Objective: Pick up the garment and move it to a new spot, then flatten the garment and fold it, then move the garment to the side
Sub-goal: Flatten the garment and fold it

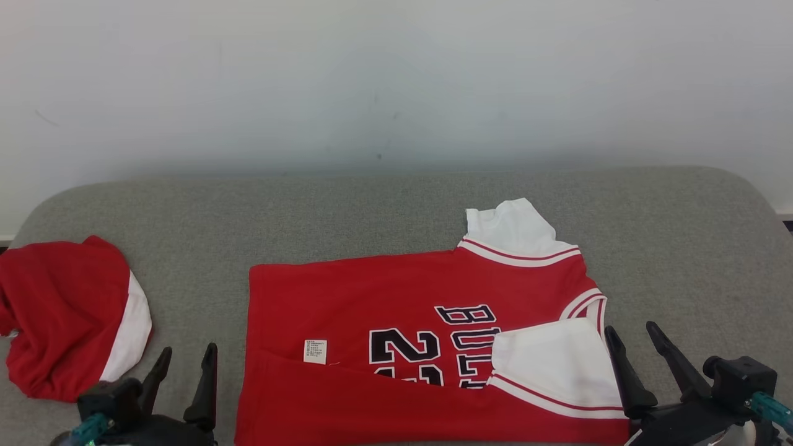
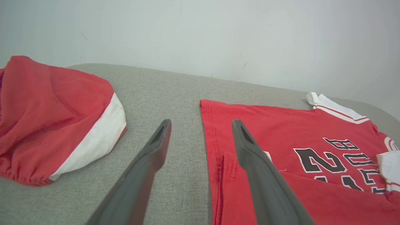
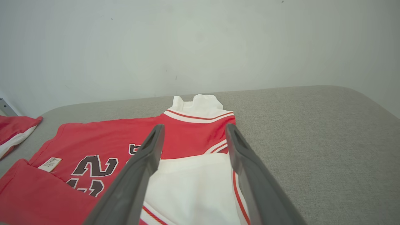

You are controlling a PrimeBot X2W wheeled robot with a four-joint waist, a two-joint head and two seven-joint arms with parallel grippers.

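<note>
Two red-and-white garments are counted on one grey padded surface point(image 1: 372, 204): a jersey point(image 1: 396, 297) at six o'clock and a bunched piece point(image 1: 62, 316) at eight o'clock, possibly shorts. Two grippers are counted, the left gripper point(image 1: 189, 350) at seven o'clock and the right gripper point(image 1: 630, 328) at four o'clock, each with two dark fingers point(image 1: 624, 367). One white label point(image 1: 315, 350) is seen on the jersey.

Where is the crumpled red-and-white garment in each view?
Head view: crumpled garment at far left, left of the jersey.
Left wrist view: left side, large and near.
Right wrist view: left edge, cut off.
Shared landmark: the jersey's far white sleeve.
</note>
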